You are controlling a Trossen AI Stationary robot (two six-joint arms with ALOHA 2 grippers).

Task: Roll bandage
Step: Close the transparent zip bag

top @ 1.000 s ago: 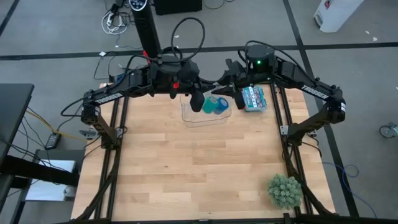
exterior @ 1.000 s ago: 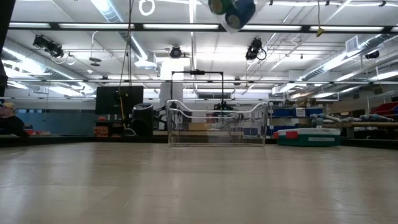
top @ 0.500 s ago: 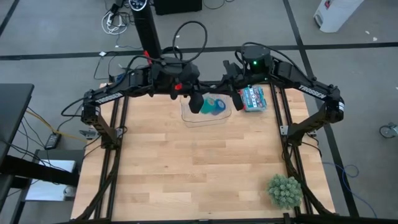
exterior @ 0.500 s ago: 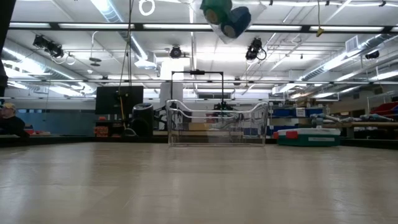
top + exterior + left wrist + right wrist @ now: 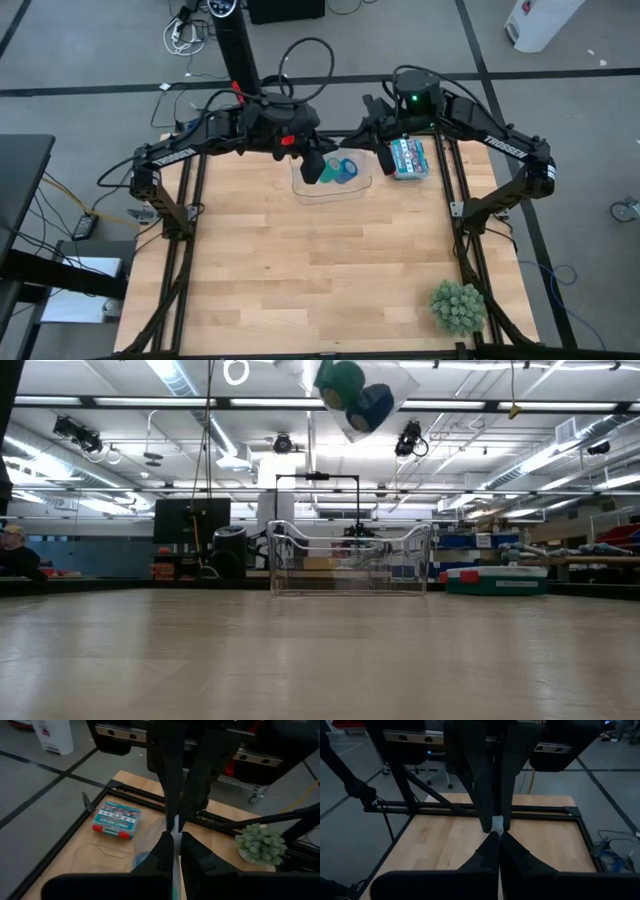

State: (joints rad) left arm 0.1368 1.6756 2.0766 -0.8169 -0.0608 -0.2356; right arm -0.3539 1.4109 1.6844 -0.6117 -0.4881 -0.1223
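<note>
I judge the rolling itself finished: the bandage reads as a tight teal-green coil, not a loose ribbon, so what is left is getting it down and stowed. From the low view it hangs high above the table, pressed against a blue roll, and both sit inside what looks like a clear plastic bag that the two arms hold up between them.

From above, my left gripper and right gripper meet at the far middle of the table, over a clear tray, with the teal and blue rolls between them. In the left wrist view the fingers are pinched together on a thin clear edge, which I take for the bag. In the right wrist view the fingers are likewise closed on a small pale scrap of the same film.

As for containers: the clear tray on the table looks bare in the low view, its walls see-through and nothing resting inside that I can make out. A teal-and-red case lies just beside the tray on the right arm's side, closed; its contents are hidden. A small green potted plant stands well apart at the near right corner.

I reckon the remaining work is lowering the bag into the tray and letting go.
</note>
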